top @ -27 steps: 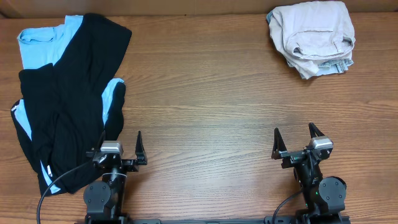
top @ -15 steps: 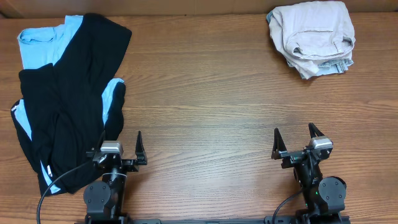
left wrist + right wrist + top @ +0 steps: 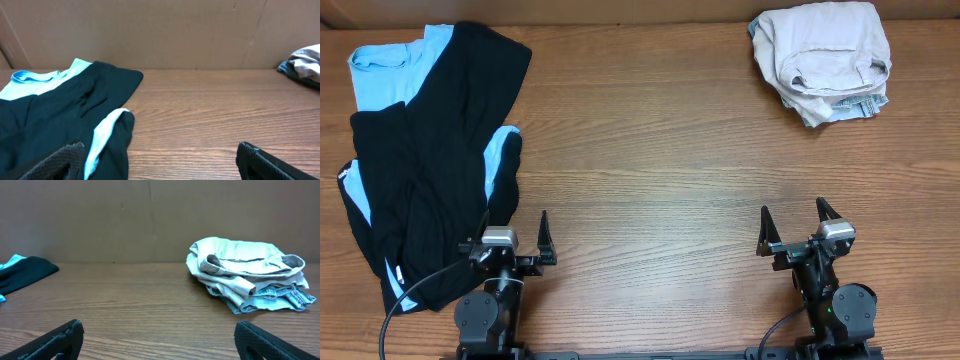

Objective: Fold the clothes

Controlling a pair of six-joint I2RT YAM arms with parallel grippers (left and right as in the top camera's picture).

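Several garments lie heaped at the far left of the table: the clothes [image 3: 420, 150], a crumpled tangle of black and pale blue, with a black shirt [image 3: 450, 120] draped over the top and a light-blue shirt [image 3: 380, 65] showing at the far corner and along the edges. Nothing in that heap is gripped and nothing is spread flat, so the folding is judged not yet begun, and the step in hand is the very first reach. Just beside the heap's near edge, the left gripper [image 3: 515, 238] is parked well above the front of the table [image 3: 650, 150]. Its fingers [image 3: 60, 161] are spread wide, with only wood and the cloth's edge seen between them. Well apart on the right, the right gripper [image 3: 792, 228] is likewise parked, jaws held wide and empty. At the far right corner a beige bundle [image 3: 825, 60] is seen, compactly stacked, and it appears to need no handling. By this reading, the next move calls for the black shirt to be picked from the heap by a hem or shoulder. It would then be drawn out onto the middle of the wood and laid flat, with the right arm brought across to help. Care would be wanted so that a single layer is pinched and the light-blue shirt is not dragged along.
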